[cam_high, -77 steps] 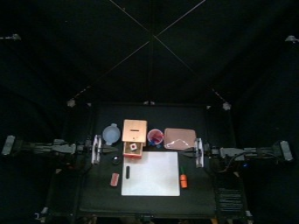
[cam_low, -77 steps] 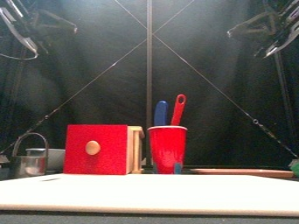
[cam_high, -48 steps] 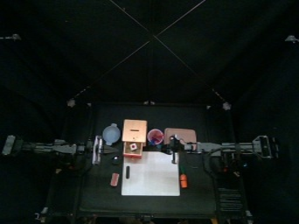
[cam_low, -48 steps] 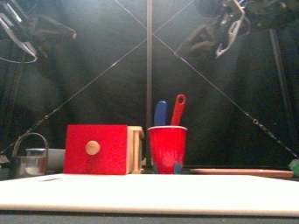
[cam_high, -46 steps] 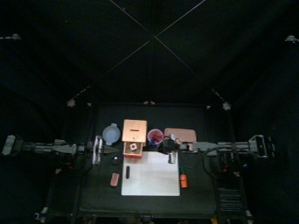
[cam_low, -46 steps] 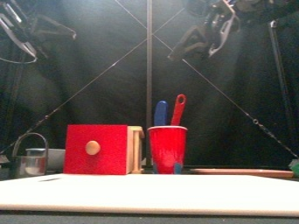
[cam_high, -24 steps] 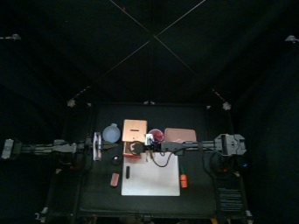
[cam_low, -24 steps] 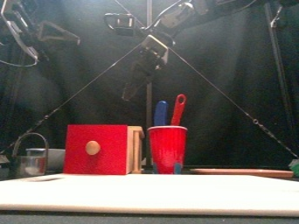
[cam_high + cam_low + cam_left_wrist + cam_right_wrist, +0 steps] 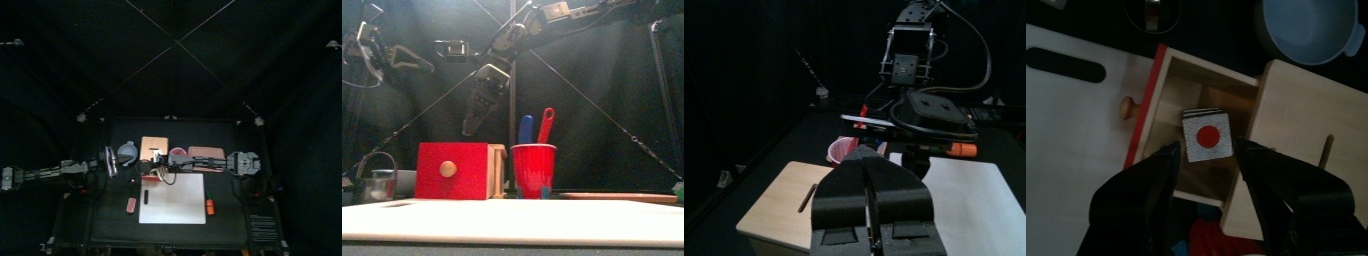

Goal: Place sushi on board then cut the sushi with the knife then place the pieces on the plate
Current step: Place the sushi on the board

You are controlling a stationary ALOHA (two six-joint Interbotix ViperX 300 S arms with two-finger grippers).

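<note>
The right gripper [image 9: 1213,160] hangs with its jaws spread wide, holding nothing, and the sushi [image 9: 1204,137] shows between them from the wrist. The sushi lies in the open drawer [image 9: 1144,105] of the box [image 9: 1293,100], its white end with a red centre turned up and its dark sides only just showing. It is probably a light, stiff toy with smooth, slightly slippery faces. Since it is built of blocks that come apart, a pinch at one end could split it or tip it against the drawer wall. The safer hold is likely across the two dark sides, near the middle of its length, with the fingers going down inside the drawer and clear of its red front. In the front view the gripper points steeply down and sits well above the box top, so it is not yet touching the sushi. The right arm reaches from the right, past the cup [image 9: 533,168] and across the table's middle, to get there. The board [image 9: 174,198] lies bare in front of the box, and the plate [image 9: 205,154] is behind it to the right. The left gripper [image 9: 871,195] rests with its jaws pressed together, just left of the box and near the bowl [image 9: 1309,25].
</note>
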